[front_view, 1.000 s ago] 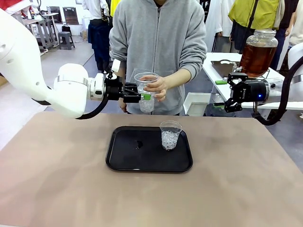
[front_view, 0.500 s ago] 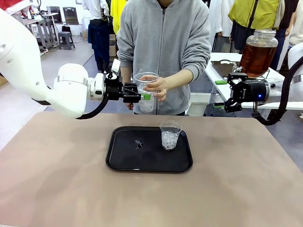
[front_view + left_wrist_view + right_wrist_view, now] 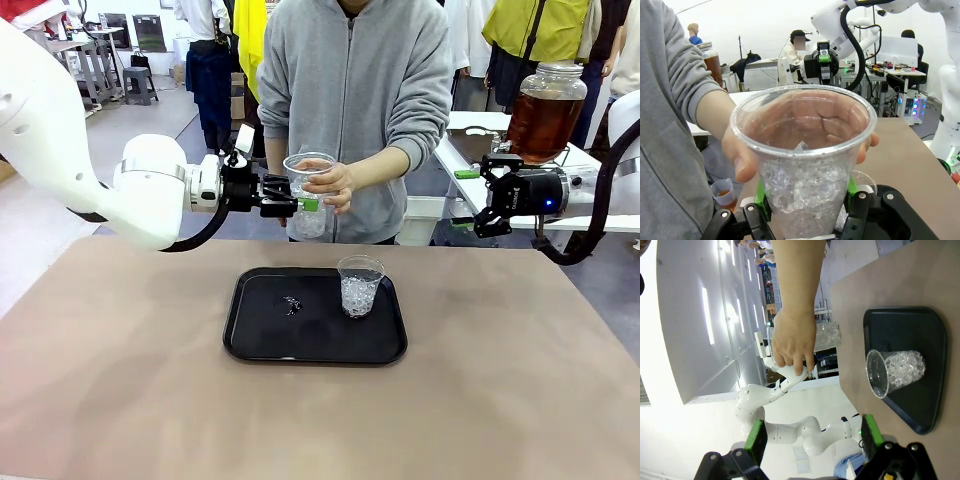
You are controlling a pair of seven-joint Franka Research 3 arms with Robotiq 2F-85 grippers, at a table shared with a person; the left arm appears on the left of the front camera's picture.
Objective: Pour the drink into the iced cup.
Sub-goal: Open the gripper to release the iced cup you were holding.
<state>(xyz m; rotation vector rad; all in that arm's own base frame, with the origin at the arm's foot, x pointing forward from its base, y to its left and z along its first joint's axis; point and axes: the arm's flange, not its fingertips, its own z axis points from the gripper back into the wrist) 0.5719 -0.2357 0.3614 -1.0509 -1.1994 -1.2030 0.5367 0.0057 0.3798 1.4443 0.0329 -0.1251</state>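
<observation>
My left gripper (image 3: 303, 204) is shut on a clear plastic cup (image 3: 309, 195) partly filled with ice, held level above the table's far edge. The person's hand (image 3: 335, 186) grips the same cup from the other side. In the left wrist view the cup (image 3: 805, 155) sits between my green pads (image 3: 760, 192), and the hand (image 3: 740, 155) wraps around it. A second iced cup (image 3: 359, 286) stands upright on the black tray (image 3: 270, 335). The drink, amber-brown, is in a big glass jar (image 3: 545, 112) at the far right. My right gripper (image 3: 465, 199) hangs open just left of the jar, holding nothing.
The jar stands on a white side table (image 3: 480, 165) beyond the brown table's right edge. A few ice bits (image 3: 291, 303) lie on the tray. A small cup of amber liquid (image 3: 724, 194) stands low behind the held cup. The right wrist view looks sideways at the tray (image 3: 920, 340).
The person's body has shifted a little to the right. The held cup and both grippers stay where they were.
</observation>
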